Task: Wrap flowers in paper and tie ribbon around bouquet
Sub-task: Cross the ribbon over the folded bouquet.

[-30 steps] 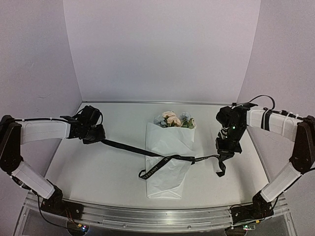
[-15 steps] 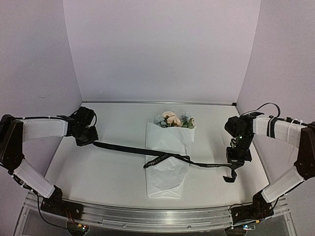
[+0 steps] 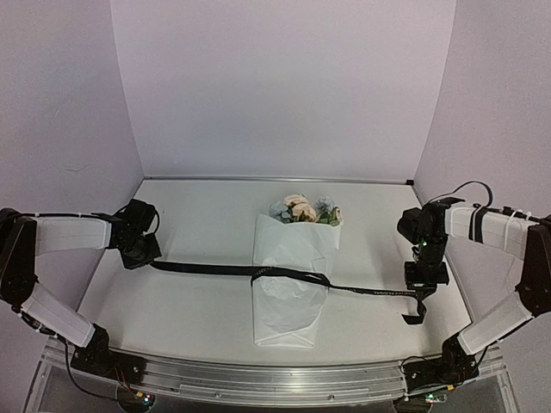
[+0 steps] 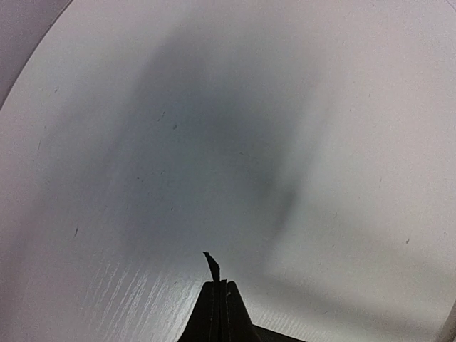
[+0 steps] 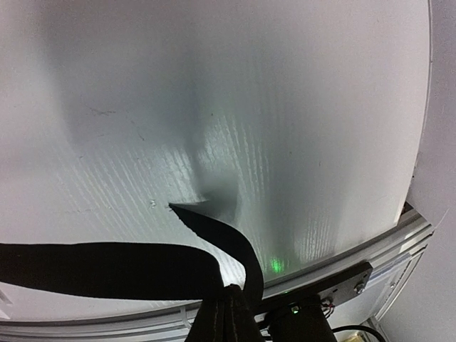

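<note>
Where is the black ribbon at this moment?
In the top view the ribbon runs stretched across the middle of the bouquet, from the left fingers on the left side to the right fingers on the right side.

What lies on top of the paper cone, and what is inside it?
The black ribbon crosses its middle. Blooms stick out at the wide far end. Stems are covered by the paper; whether the ribbon passes underneath cannot be seen.

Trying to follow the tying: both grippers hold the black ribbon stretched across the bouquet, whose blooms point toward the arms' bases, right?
No: the top external view shows the bouquet with blooms at the far end, pointing away from the bases. The left gripper and right gripper do hold the ribbon stretched across it.
</note>
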Available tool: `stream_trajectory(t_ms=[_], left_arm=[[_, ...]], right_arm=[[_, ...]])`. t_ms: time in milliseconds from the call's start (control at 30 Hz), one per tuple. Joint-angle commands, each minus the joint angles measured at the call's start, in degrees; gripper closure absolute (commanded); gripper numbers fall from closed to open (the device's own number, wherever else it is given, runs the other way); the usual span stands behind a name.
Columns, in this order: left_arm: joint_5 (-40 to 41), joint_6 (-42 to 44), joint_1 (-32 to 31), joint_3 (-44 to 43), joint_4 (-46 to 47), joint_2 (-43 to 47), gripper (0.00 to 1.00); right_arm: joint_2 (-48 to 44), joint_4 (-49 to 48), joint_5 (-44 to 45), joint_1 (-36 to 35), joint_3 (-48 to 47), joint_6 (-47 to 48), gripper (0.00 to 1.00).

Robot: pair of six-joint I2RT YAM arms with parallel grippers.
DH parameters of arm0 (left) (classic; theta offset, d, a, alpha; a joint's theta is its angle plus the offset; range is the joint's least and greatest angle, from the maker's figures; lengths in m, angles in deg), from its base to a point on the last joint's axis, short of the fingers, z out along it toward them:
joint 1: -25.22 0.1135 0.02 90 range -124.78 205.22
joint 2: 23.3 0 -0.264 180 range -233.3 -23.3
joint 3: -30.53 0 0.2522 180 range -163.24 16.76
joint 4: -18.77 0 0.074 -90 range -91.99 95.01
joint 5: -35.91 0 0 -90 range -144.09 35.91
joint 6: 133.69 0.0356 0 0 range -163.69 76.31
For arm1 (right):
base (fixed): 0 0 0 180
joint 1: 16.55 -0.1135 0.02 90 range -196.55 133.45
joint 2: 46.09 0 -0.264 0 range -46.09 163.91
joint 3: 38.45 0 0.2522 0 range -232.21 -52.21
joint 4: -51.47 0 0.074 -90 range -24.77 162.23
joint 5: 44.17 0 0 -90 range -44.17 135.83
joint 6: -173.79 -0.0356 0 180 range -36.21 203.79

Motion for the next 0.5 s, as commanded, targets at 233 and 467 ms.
stream_trajectory(t_ms=[233, 467], left_arm=[[6.5, -2.1, 0.3, 2.7, -0.3, 5.2, 1.0], [0.4, 1.3, -1.9, 1.9, 3.4, 3.3, 0.98]], right_arm=[[4.2, 6.3, 4.8, 1.6, -5.5, 1.8, 1.0], [6.7, 6.0, -1.9, 1.1, -8.5, 4.2, 0.82]])
